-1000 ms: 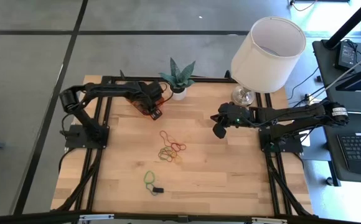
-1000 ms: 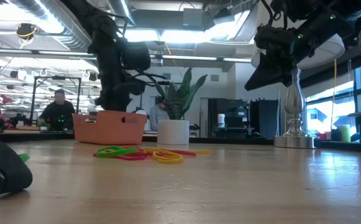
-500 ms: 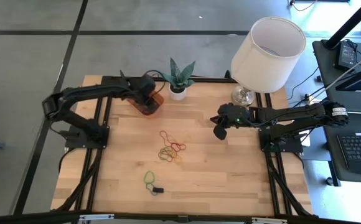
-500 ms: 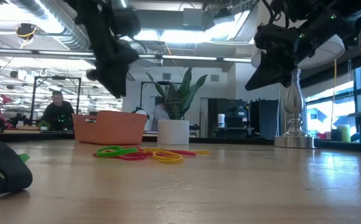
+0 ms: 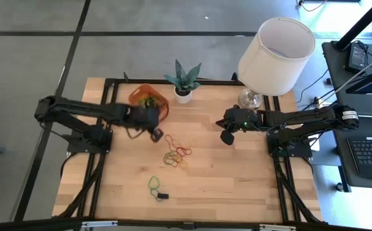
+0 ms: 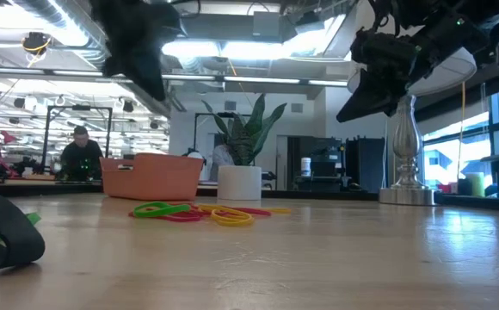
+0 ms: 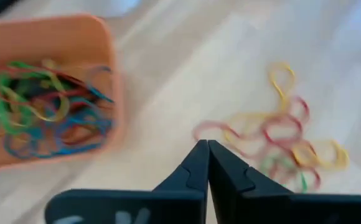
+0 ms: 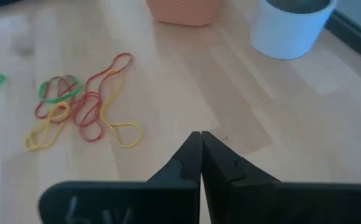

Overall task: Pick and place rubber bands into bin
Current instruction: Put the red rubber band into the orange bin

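The orange bin stands at the far left of the table with several coloured rubber bands in it. A pile of red, yellow and green rubber bands lies flat mid-table, and is also in the left wrist view and the right wrist view. My left gripper hangs shut and empty between the bin and the pile, above the table. My right gripper waits shut and empty in the air right of the pile.
A plant in a white pot stands right of the bin. A lamp stands at the far right. A green band and a small black object lie near the front edge. People sit in the room behind.
My left gripper has swung away from over the bin toward the table's near edge and the pile of bands, rising as it went. The bin, hidden by it before, now shows with bands inside. The bands on the table have not moved.
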Controlling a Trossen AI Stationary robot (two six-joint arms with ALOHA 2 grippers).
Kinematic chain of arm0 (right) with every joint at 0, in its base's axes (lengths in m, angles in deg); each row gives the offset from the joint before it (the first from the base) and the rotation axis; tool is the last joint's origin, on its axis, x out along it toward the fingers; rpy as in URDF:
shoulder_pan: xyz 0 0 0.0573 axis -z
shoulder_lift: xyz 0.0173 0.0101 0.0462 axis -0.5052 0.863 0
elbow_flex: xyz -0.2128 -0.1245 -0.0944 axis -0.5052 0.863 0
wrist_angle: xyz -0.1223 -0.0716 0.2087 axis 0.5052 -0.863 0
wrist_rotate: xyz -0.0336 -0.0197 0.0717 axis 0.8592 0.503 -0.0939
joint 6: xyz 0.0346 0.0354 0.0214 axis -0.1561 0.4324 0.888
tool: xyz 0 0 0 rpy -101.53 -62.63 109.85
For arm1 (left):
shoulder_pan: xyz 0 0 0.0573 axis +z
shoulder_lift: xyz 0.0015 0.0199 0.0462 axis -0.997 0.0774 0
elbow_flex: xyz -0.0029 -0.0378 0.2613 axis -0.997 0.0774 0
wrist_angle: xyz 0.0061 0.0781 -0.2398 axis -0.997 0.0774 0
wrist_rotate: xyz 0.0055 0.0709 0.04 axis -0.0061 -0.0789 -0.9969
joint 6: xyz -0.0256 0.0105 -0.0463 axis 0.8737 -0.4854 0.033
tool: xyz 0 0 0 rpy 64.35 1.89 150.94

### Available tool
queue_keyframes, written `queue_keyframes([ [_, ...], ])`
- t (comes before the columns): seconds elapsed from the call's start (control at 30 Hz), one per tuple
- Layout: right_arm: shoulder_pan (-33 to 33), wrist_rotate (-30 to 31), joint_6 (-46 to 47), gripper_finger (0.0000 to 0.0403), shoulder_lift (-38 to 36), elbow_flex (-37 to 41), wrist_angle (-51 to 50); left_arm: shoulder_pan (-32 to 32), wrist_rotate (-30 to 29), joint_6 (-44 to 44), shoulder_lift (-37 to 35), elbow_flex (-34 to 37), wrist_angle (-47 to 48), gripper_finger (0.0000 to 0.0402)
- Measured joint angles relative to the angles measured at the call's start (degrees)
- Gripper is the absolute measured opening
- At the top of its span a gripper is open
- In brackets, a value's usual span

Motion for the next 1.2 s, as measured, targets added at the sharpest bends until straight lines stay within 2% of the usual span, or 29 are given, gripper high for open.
queue_keyframes([
  [0.1, -0.1, -3.9, -0.9, 0.0007, 0.0, 0.0, 2.0, -6.0, -0.3, 1.8, 0.0, 2.9, -1.8, 0.0001],
  [0.2, -1.8, -5.3, -1.7, 0.0003, 0.0, 0.0, 4.8, -10.5, 0.0, 4.5, 0.0, 7.5, -6.2, 0.0001],
  [0.27, -3.4, -5.1, -1.7, 0.0003, 0.1, -0.4, 5.3, -12.6, 0.1, 5.7, -0.1, 10.9, -9.4, 0.0002],
  [0.4, -7.6, -0.8, -1.7, 0.0002, 3.7, -4.4, 3.9, -15.4, 0.2, 5.5, -1.3, 16.9, -15.0, 0.0002],
  [0.6, -10.9, 1.6, -1.5, 0.0001, 17.3, -16.3, 3.5, -15.8, 4.2, 1.9, -6.2, 23.0, -16.3, 0.0002],
  [0.97, -10.1, 1.7, 0.1, 0.0007, 45.7, -46.6, -10.9, -14.0, 4.3, -8.6, -20.6, 29.8, -16.3, 0.0002],
  [1.2, -6.3, 1.8, 1.8, 0.0034, 57.7, -57.0, -10.8, -11.3, 3.8, -9.9, -23.6, 31.5, -18.1, 0.0002],
])
